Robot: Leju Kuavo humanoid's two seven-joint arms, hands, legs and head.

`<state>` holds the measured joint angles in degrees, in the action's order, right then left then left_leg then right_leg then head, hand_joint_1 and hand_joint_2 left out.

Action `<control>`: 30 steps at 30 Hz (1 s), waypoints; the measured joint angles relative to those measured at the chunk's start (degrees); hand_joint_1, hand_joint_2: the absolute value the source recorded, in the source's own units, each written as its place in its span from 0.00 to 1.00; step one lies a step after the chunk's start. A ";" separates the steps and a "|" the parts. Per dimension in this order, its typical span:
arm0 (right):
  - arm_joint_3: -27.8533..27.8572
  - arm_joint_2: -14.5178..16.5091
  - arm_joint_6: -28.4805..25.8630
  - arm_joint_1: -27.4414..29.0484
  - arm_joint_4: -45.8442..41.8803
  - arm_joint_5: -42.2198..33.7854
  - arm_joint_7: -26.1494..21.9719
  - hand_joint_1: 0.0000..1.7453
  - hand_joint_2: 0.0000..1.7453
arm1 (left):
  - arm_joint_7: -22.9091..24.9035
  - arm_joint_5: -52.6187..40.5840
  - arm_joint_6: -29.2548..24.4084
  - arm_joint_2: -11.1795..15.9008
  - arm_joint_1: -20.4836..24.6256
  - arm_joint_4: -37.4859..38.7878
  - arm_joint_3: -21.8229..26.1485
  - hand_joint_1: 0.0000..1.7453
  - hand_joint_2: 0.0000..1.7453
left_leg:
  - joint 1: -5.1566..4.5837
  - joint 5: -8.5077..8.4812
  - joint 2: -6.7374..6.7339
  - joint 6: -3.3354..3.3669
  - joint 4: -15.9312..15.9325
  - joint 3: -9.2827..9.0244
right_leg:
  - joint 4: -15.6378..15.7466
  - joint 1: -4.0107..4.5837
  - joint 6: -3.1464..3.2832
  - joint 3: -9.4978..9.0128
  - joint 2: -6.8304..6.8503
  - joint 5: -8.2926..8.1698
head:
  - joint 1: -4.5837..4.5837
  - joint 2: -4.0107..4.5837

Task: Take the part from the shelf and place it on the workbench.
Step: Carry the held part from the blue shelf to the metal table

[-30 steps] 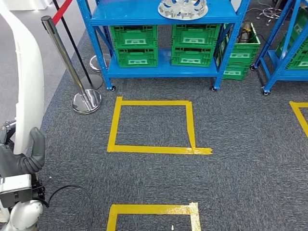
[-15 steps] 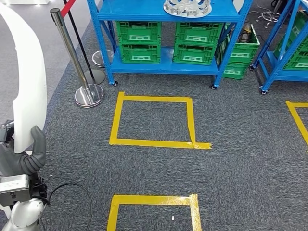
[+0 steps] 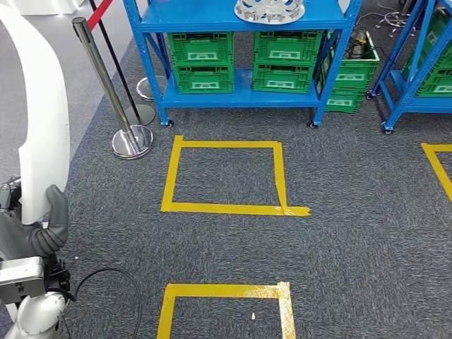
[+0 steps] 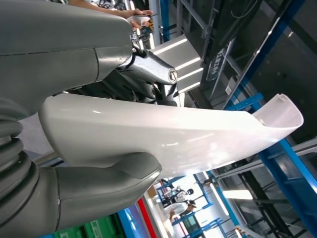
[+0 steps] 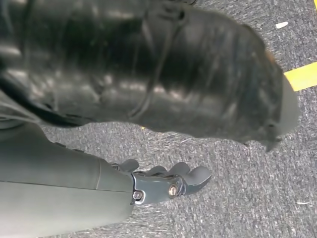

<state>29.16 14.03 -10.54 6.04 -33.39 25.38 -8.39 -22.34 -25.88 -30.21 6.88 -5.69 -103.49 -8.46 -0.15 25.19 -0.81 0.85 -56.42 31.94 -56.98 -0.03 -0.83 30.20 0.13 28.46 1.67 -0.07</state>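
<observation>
Beside the robot, its left hand (image 3: 33, 236) grips the white part (image 3: 42, 113); right hand (image 5: 168, 183) hangs released; next, carry to the counter.

Blue shelf (image 3: 240, 15) bears a silver wheel cover (image 3: 269, 9) above green crates (image 3: 200, 60).

The scene is seen by the head view from high up, facing forward and down across grey carpet (image 3: 352, 233) toward a blue metal shelf (image 3: 242, 92). The left hand (image 3: 37, 236) is caught at that view's lower left, gripping a long white curved panel (image 3: 45, 127). The same panel (image 4: 179, 136) is viewed by the left wrist camera at very close range, along its length away from the hand (image 4: 101, 186). The carpet (image 5: 239, 173) just beyond the right hand (image 5: 168, 183) is faced closely by the right wrist view.
</observation>
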 joint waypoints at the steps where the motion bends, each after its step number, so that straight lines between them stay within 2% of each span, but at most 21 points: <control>1: -0.01 0.00 0.00 0.01 0.01 0.00 0.00 0.00 0.00 | 0.00 0.00 0.00 0.00 0.00 0.00 -0.01 1.00 1.00 | 0.01 -0.03 0.00 -0.22 0.02 0.01 | -0.02 0.00 0.02 0.03 0.00 -0.01 | -0.01 0.00; 4: -0.01 0.00 0.00 0.01 0.04 0.04 0.00 0.00 0.00 | -0.05 0.05 0.00 0.00 -0.01 0.00 -0.02 1.00 1.00 | 0.04 -0.08 0.00 -0.59 0.02 0.06 | -0.06 0.01 0.07 0.08 0.00 -0.06 | -0.02 0.00; 13: -0.08 0.00 -0.11 0.02 0.08 0.80 -0.01 0.00 0.00 | -0.54 0.14 0.00 0.01 -0.02 0.00 -0.01 1.00 1.00 | -0.06 -0.05 0.00 -0.58 -0.25 0.44 | -0.03 -0.12 -0.03 0.30 0.00 -0.26 | -0.03 0.00; 20: -2.31 -0.03 -2.09 0.12 0.06 5.01 0.06 0.00 0.00 | -0.66 -0.98 0.31 0.02 -0.04 -0.04 0.01 1.00 1.00 | -0.13 -0.19 0.07 0.52 -0.44 0.92 | 0.05 -0.31 -0.90 0.65 0.06 -0.54 | 0.01 0.00; 22: -2.69 -0.07 -2.19 0.15 -0.01 5.21 0.08 0.00 0.00 | -0.64 -1.09 0.40 -0.02 -0.01 -0.11 0.01 1.00 1.00 | 0.22 -0.88 0.14 0.96 0.67 0.70 | -1.19 -0.21 -1.33 1.44 0.02 0.74 | -0.07 0.00; 23: -2.82 -0.08 -2.22 0.19 -0.04 5.33 0.15 0.00 0.00 | -0.63 -1.12 0.43 -0.05 -0.01 -0.13 0.01 1.00 1.00 | 0.42 -1.18 0.21 1.11 1.09 0.69 | -3.34 -0.21 -1.53 2.49 -0.01 2.33 | -0.12 0.00; 25: -3.06 -0.10 -2.27 0.32 -0.08 5.55 0.33 0.00 0.00 | -0.57 -1.20 0.48 -0.10 -0.06 -0.15 0.01 1.00 1.00 | 0.49 -1.40 0.47 1.20 1.17 1.05 | -10.49 -0.40 -1.95 5.61 -0.08 6.38 | -0.17 0.00; 26: -3.14 -0.10 -2.27 0.42 -0.09 5.61 0.44 0.00 0.00 | -0.51 -1.25 0.50 -0.12 -0.11 -0.15 0.01 1.00 1.00 | 0.53 -1.50 0.72 1.10 1.13 1.25 | -13.81 -0.55 -2.18 7.01 -0.07 7.74 | -0.15 0.00; 27: -3.19 -0.11 -2.27 0.57 -0.12 5.66 0.48 0.00 0.00 | -0.46 -1.34 0.51 -0.14 -0.13 -0.14 0.01 1.00 1.00 | 0.61 -1.61 1.09 0.95 1.06 1.43 | -15.51 -0.70 -2.41 7.62 -0.07 8.06 | -0.15 0.00; 28: -3.21 -0.11 -2.27 0.73 -0.21 5.68 0.51 0.00 0.00 | -0.43 -1.43 0.52 -0.15 -0.14 -0.14 0.01 1.00 1.00 | 0.75 -1.72 1.56 0.74 0.93 1.60 | -15.02 -0.88 -2.63 7.16 -0.09 7.24 | -0.15 0.00; 29: -3.25 -0.11 -2.28 0.89 -0.33 5.70 0.55 0.00 0.00 | -0.40 -1.51 0.52 -0.17 -0.14 -0.13 0.01 1.00 1.00 | 0.94 -1.76 2.09 0.47 0.68 1.77 | -12.29 -1.10 -2.84 5.56 -0.27 5.53 | -0.15 0.00; 30: -3.29 -0.11 -2.28 1.00 -0.46 5.70 0.56 0.00 0.00 | -0.39 -1.58 0.52 -0.21 -0.13 -0.14 0.01 1.00 1.00 | 1.10 -1.73 2.61 0.11 0.29 2.00 | -8.26 -1.43 -3.11 3.33 -1.15 3.73 | -0.18 0.00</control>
<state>25.87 13.92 -12.81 7.04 -33.86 31.08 -7.83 -22.73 -27.46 -29.68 6.67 -5.82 -103.63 -8.46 0.95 23.46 1.81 0.96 -56.13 33.94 -65.24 -1.46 -3.94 33.53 -1.02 32.19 1.49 -0.07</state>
